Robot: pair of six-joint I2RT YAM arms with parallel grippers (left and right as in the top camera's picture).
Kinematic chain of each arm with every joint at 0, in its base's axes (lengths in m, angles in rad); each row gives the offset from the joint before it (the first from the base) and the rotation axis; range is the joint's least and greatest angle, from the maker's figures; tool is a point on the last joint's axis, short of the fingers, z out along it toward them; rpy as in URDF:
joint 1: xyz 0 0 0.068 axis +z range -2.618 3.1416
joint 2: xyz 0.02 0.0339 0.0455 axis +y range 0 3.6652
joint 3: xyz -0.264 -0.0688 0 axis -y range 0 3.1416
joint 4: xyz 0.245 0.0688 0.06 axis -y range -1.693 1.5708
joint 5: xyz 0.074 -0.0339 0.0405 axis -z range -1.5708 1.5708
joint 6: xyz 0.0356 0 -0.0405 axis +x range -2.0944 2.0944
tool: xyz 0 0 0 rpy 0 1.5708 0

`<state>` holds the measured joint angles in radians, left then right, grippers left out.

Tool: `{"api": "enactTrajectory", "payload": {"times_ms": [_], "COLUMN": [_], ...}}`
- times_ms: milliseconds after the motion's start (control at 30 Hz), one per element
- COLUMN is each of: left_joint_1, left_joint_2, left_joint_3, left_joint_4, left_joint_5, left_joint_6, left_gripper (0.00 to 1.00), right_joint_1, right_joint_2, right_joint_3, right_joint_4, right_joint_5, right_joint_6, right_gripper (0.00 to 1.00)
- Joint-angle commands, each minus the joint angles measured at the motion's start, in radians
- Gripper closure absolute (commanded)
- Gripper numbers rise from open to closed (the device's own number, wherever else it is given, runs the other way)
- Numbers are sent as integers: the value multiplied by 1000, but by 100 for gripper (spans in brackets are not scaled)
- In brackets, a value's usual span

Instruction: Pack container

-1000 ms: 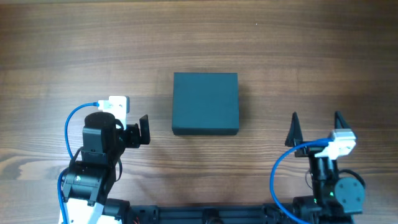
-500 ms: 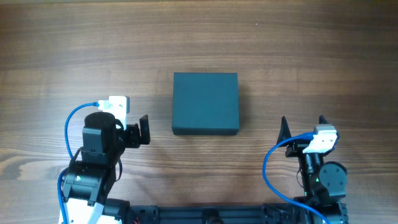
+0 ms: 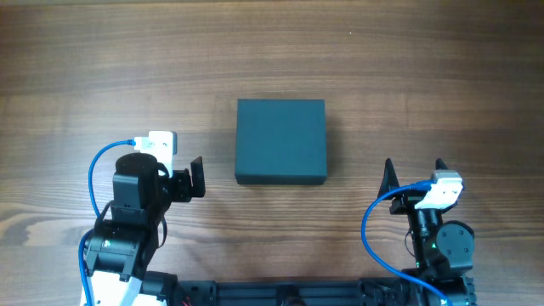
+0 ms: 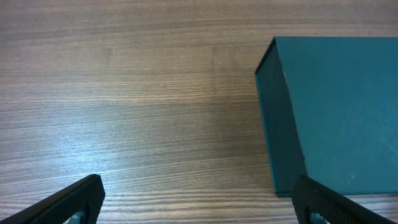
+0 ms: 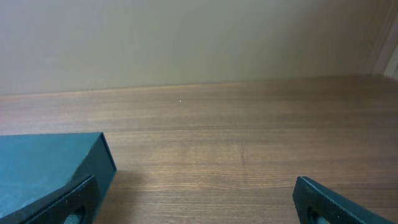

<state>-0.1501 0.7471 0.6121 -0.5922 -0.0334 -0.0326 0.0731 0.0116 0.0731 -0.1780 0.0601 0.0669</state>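
Standing open beside the container

I see the container mid-table, lid apparently down. The left gripper is near its left side and the right gripper further off; both are spread wide and hold nothing.

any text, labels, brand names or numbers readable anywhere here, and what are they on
No readable text in any view.
The container: plain teal-grey faces, no print or label.
The table: wood grain only.
The left gripper and right gripper: plain black fingers, no visible marking.
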Motion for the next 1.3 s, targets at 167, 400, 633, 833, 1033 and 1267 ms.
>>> {"api": "enactTrajectory", "payload": {"times_ms": [167,400,633,833,1033,1267], "left_joint_1": [-4,-4,-4,-4,-4,-4], "left_joint_2": [-1,-1,-7,-175,-413,-601], "left_joint_3": [-3,-3,-3,-4,-6,-158], "left_joint_4": [0,0,-4,-136,-213,-55], "left_joint_5": [-10,-10,-14,-14,-13,-10], "left_joint_6": [-13,-13,-13,-13,2,2], "left_gripper": [0,0,0,0,0,0], "right_joint_1": [-4,-4,-4,-4,-4,-4], "right_joint_2": [-9,-9,-9,-9,-9,-9], "right_joint_3": [3,3,3,3,3,3], "right_joint_4": [6,6,6,6,6,6], "right_joint_5": [-2,-2,-2,-2,-2,-2], "right_joint_6": [18,18,18,18,18,18], "right_gripper": [0,0,0,0,0,0]}}
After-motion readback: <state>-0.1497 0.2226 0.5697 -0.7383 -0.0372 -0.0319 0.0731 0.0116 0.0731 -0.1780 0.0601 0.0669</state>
